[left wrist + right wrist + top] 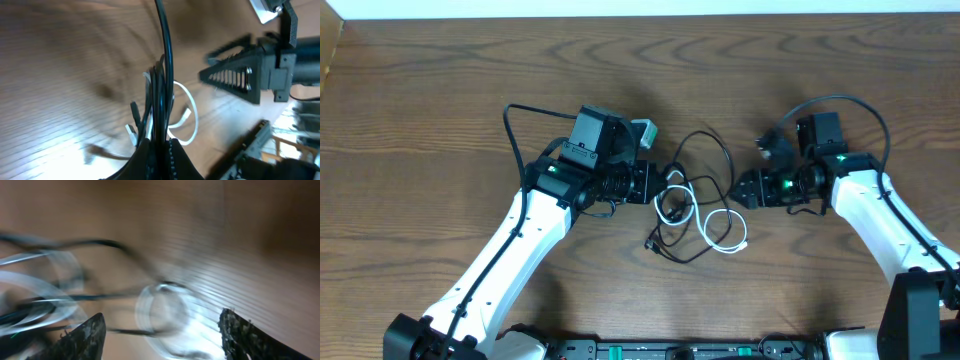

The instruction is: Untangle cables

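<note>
The black cable (712,150) and the white cable (725,228) lie tangled in loops at the middle of the table. My left gripper (658,183) is shut on the black cable at the left edge of the tangle. In the left wrist view the black cable (165,60) runs up from between the shut fingers (161,145), with the white cable (192,117) looping behind. My right gripper (740,190) is open just right of the tangle. The blurred right wrist view shows its fingers (162,330) wide apart, with the white loop (165,307) and the black cable (95,244) ahead of them.
The wooden table (440,90) extends all around. The thick black arm wires (520,112) (850,100) curve behind the left arm and over the right arm. The right gripper shows in the left wrist view (245,70), across the tangle.
</note>
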